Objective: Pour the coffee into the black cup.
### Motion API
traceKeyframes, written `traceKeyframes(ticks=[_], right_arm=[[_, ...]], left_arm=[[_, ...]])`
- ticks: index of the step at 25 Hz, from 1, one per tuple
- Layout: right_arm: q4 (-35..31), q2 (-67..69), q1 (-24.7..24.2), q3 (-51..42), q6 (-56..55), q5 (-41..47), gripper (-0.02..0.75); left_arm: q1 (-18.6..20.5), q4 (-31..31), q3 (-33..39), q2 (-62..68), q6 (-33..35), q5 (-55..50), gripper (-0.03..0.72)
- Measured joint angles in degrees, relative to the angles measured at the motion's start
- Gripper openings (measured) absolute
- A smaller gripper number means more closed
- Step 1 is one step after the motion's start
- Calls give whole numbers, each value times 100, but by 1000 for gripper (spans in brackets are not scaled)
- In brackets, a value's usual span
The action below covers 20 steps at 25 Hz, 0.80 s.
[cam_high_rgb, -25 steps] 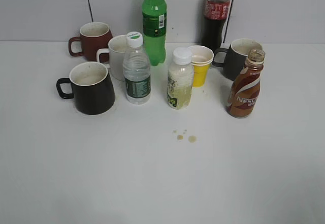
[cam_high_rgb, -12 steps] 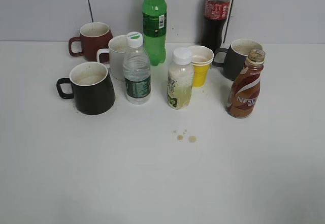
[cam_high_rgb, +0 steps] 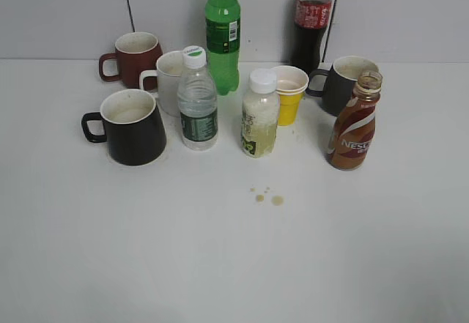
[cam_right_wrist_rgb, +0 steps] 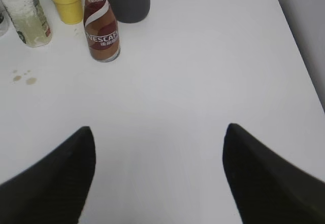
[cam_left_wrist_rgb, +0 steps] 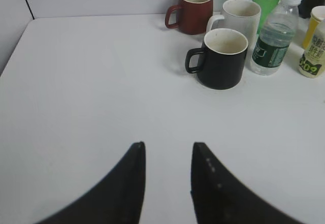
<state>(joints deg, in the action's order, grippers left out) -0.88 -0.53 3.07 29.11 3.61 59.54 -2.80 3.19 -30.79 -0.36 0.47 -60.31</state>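
Note:
The coffee (cam_high_rgb: pixel 353 128) is a small brown Nescafe bottle with no cap, upright at the right of the table; it also shows in the right wrist view (cam_right_wrist_rgb: pixel 101 28). The black cup (cam_high_rgb: pixel 133 127) stands upright at the left, handle to the left, and shows in the left wrist view (cam_left_wrist_rgb: pixel 222 59). My left gripper (cam_left_wrist_rgb: pixel 167 150) is open and empty, well short of the cup. My right gripper (cam_right_wrist_rgb: pixel 158 132) is wide open and empty, short of the coffee. Neither gripper shows in the exterior view.
Behind stand a maroon mug (cam_high_rgb: pixel 133 59), a white mug (cam_high_rgb: pixel 170 80), a water bottle (cam_high_rgb: pixel 197 105), a green bottle (cam_high_rgb: pixel 222 34), a pale drink bottle (cam_high_rgb: pixel 259 118), a yellow paper cup (cam_high_rgb: pixel 289 94), a cola bottle (cam_high_rgb: pixel 311 23) and a dark grey mug (cam_high_rgb: pixel 343 83). Brown drops (cam_high_rgb: pixel 267 196) lie mid-table.

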Motion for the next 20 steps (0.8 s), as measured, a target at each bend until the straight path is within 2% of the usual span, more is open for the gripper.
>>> traceKeyframes(ticks=[20], right_arm=[[0,0,0,0,0,-6,585]], left_arm=[[0,18,-40,0,0,114,240]])
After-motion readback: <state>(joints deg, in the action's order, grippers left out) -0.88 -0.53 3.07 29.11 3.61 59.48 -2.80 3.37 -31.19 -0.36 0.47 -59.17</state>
